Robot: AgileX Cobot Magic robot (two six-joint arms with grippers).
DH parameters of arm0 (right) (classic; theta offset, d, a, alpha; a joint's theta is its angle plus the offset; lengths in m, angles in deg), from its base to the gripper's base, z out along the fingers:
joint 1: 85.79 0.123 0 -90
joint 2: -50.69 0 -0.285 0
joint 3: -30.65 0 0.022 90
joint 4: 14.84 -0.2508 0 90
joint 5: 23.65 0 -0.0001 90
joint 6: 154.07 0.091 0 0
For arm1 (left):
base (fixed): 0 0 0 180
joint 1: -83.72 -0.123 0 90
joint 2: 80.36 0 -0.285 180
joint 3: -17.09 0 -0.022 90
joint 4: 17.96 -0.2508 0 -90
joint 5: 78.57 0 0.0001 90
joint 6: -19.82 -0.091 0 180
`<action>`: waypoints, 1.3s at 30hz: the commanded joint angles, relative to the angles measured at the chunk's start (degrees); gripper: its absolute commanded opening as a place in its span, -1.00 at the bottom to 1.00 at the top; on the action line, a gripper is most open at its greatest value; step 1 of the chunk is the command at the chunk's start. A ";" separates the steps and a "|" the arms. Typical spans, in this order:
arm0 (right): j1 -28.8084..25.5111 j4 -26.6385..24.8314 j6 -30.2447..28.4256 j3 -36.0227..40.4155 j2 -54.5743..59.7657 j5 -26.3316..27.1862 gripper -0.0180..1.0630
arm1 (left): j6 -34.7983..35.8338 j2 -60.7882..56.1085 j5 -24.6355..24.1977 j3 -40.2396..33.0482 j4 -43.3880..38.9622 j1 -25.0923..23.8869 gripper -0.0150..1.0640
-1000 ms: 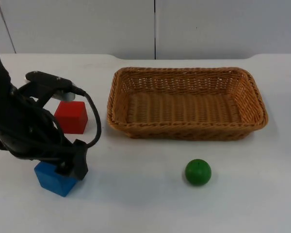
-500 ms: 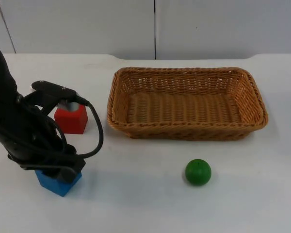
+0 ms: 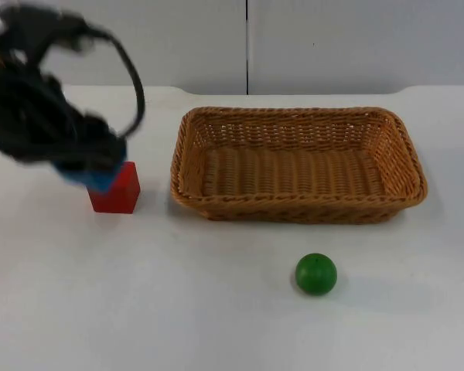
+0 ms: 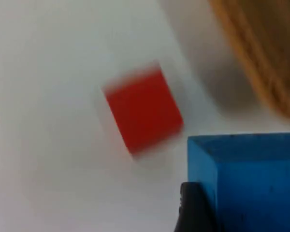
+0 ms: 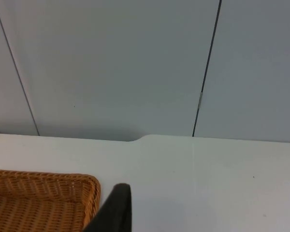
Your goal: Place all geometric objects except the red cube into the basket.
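My left gripper (image 3: 95, 164) is shut on the blue cube (image 3: 102, 180) and holds it in the air, just above and left of the red cube (image 3: 116, 195), which rests on the table. In the left wrist view the blue cube (image 4: 251, 179) sits against a black fingertip (image 4: 193, 209), with the red cube (image 4: 144, 112) up and to the left of it and the basket's rim (image 4: 261, 53) beyond. The wicker basket (image 3: 294, 210) stands empty at the table's middle right. A green ball (image 3: 315, 273) lies in front of it. My right gripper (image 5: 113, 210) waits above the table near a basket corner (image 5: 43, 195).
The grey partition wall (image 3: 332, 42) closes off the table's far edge behind the basket. White table top (image 3: 178, 309) stretches between the red cube and the green ball.
My left gripper has lifted the blue cube off the table's front left and carried it up and back, over the red cube. The ball, basket and red cube have stayed put.
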 commanded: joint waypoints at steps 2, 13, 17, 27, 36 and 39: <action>-0.20 0.27 -0.12 -0.32 -0.04 0.60 0.96 | 0.52 -7.91 8.53 0.33 1.46 0.40 -0.95; -0.20 0.27 -0.12 -0.32 -0.04 0.71 0.96 | 2.02 -10.73 -5.88 18.36 4.03 0.40 -0.95; -0.20 0.27 -0.12 -0.32 -0.04 0.71 0.96 | 1.34 -6.23 -5.66 21.58 7.07 1.08 -0.95; -0.20 0.15 -0.12 -0.32 -0.04 0.71 0.96 | -0.54 13.04 -5.03 31.81 6.66 11.84 -0.95; -0.20 0.25 -0.12 -0.32 -0.04 0.49 0.96 | 1.94 31.04 -8.60 45.20 6.66 15.05 -0.95; -0.20 0.25 -0.12 -0.32 -0.04 0.22 0.96 | 2.89 34.90 -11.10 48.85 5.35 15.05 -0.95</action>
